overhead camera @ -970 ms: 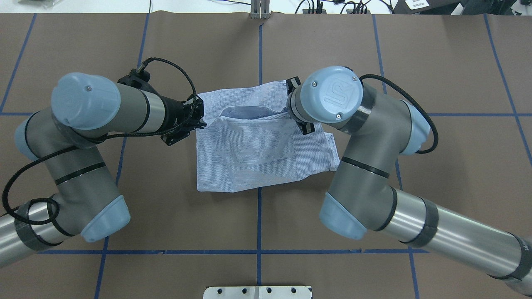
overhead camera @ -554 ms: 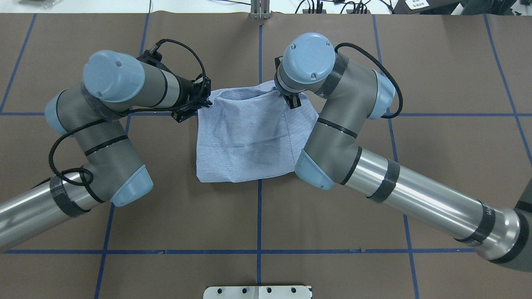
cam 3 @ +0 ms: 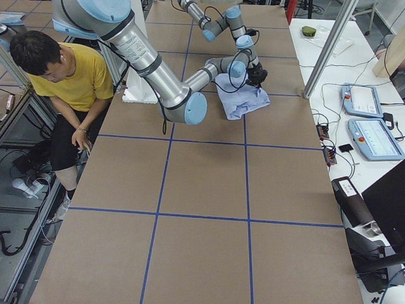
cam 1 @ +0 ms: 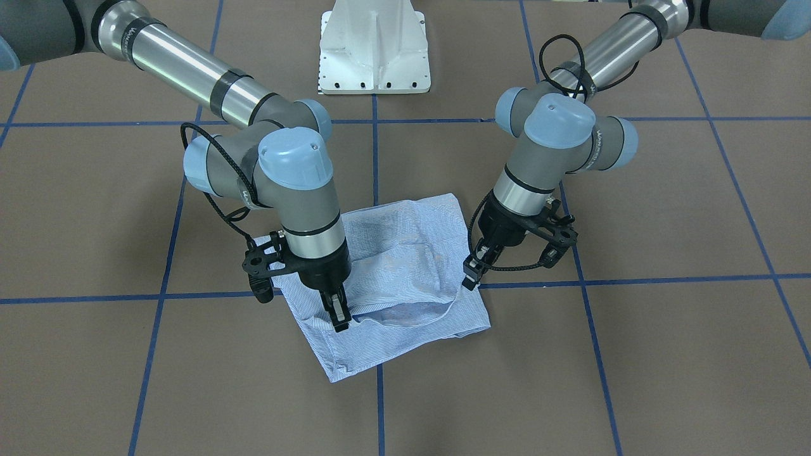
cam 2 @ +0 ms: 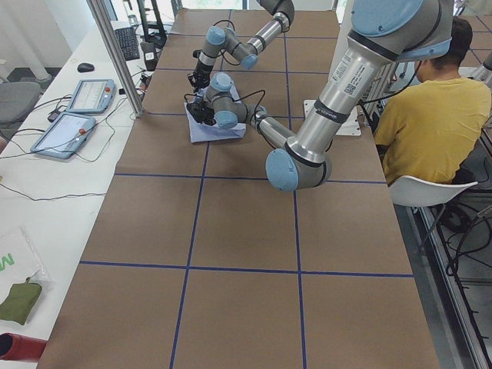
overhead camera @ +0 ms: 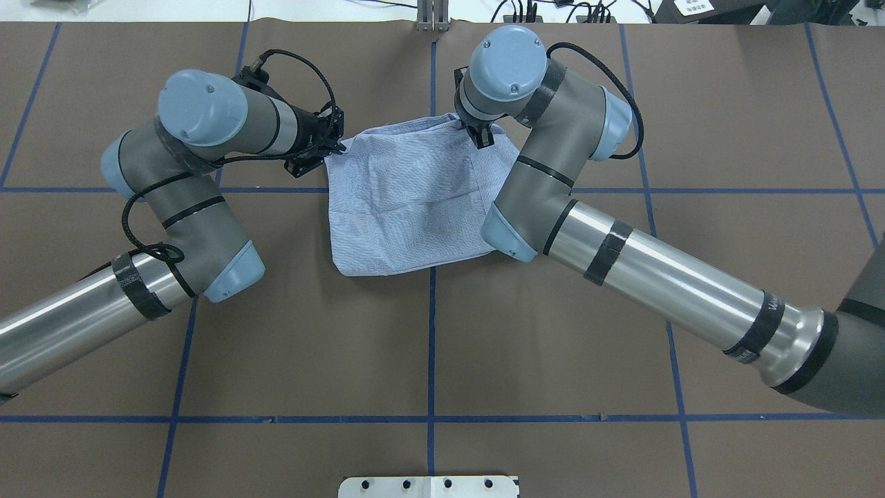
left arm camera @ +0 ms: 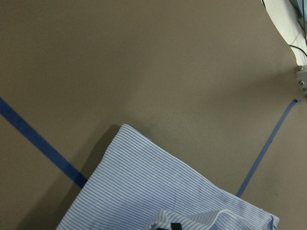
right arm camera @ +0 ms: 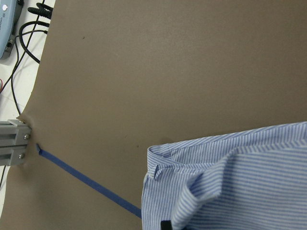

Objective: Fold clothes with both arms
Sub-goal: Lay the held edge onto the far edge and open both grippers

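While my left gripper [overhead camera: 334, 150] was clamped on cloth at the 10 o'clock corner of the shirt [overhead camera: 408, 207] and my right gripper [overhead camera: 482, 138] pinched its 1 o'clock corner, the shirt lay as a folded square on the table [overhead camera: 429, 346], toward 12 o'clock from the table's middle. The held layer bulged slightly off the layers beneath. I judged this the laying-down of a fold; next I would need to lower both corners evenly, square them with the edge below, then let go
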You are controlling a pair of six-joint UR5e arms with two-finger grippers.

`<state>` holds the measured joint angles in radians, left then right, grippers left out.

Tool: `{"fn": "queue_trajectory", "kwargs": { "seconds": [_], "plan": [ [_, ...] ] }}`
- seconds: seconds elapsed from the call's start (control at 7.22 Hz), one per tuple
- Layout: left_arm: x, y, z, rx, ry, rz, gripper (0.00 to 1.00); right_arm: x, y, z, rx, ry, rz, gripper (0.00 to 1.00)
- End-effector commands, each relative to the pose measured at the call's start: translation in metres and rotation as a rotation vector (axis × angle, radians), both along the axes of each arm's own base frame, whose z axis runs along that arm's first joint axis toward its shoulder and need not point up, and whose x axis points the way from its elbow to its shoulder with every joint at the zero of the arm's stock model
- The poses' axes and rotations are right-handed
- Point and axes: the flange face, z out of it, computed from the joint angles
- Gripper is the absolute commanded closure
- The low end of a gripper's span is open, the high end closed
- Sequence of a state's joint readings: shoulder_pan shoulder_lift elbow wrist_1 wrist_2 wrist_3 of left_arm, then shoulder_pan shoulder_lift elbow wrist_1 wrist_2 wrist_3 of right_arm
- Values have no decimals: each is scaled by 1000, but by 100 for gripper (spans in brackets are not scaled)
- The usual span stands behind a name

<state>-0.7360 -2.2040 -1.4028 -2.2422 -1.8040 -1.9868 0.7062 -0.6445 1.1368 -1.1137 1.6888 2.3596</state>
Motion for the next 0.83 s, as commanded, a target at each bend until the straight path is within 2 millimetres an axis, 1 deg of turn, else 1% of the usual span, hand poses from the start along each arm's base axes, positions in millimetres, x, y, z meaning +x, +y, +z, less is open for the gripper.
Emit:
{"fn": "queue_trajectory", "kwargs": {
  "seconds": [0.0,0.14,0.28,0.42,0.55,0.69],
  "plan": [
    [6,-9,21,7,1,-5,100,-19,-19,7,8,-8,1,87],
    [6,-18,35,11,0,-14,88,-24,-26,25,9,-5,7,46],
    [-5,-34,50,30,-25,-25,61,-31,-33,24,7,8,15,1],
    [-16,-45,56,58,-52,-29,51,-17,-48,17,13,7,43,0],
    [-30,-56,58,64,-56,-46,51,3,-66,11,16,2,73,0],
    [-30,-56,54,69,-51,-47,45,8,-70,9,19,1,72,0]
  ]
}}
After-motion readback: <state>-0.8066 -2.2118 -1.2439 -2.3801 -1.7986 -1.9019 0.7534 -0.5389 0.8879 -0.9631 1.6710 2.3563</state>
